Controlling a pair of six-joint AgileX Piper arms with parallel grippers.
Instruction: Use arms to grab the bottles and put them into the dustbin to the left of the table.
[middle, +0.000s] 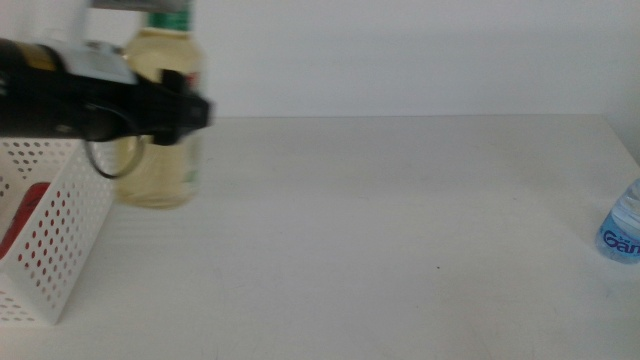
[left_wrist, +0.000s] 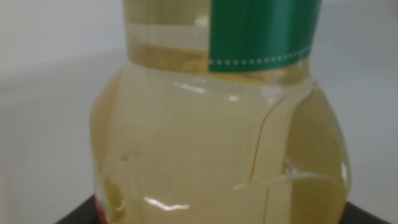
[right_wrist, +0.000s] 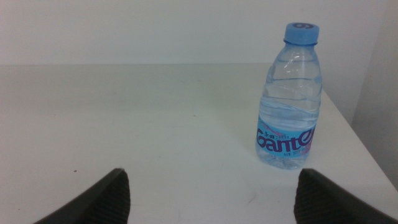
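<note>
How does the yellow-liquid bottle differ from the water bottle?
The yellow-liquid bottle has a green band; the water bottle has a blue label and cap. The left claw is at the yellow-liquid bottle beside the basket; the water bottle stands alone, ahead of the open right claw. Both are clear and upright.

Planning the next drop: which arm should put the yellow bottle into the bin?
Left. Its gripper is already shut on the yellow bottle right beside the bin. The right gripper is open at the far side, facing the water bottle.
</note>
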